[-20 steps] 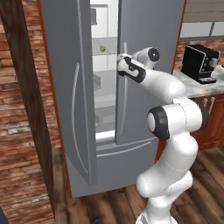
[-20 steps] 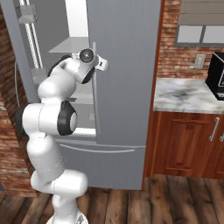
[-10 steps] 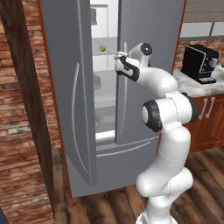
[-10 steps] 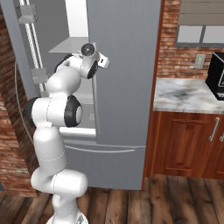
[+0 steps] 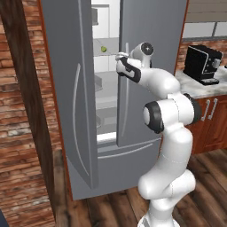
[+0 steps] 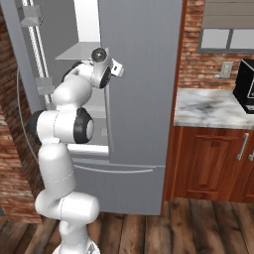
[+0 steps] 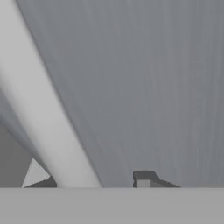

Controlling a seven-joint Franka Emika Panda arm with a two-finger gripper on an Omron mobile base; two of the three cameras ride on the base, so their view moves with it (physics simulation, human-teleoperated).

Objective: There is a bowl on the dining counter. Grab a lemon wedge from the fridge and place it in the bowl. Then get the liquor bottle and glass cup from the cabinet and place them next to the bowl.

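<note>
- Fingers (image 7: 94, 181) straddle the pale handle bar (image 7: 48, 127) of the fridge's right door (image 7: 148, 87), one dark tip on each side; whether they already clamp it or stand slightly off it I cannot tell.
- Gripper (image 5: 120, 59) sits at the upper end of that handle, against the inner edge of the right door, with the arm (image 5: 166, 115) reaching up and forward from the base.
- Left door (image 5: 73, 88) stands swung open, so the lit shelves show through the gap between the doors.
- Lemon wedge (image 5: 103, 49), a small yellow-green piece, lies on an upper fridge shelf, just to the left of the gripper and behind the door plane.
- Risk, as I judge it: a shallow hold on the round bar could slip off once the door is pulled, and a pull not following the hinge arc could jam the wrist.
- Surface (image 6: 213, 106) of marbled stone lies to the right over wooden cabinets (image 6: 218, 161), carrying a black coffee machine (image 5: 201, 64); brick walls and a plank floor (image 6: 198, 228) surround it.
</note>
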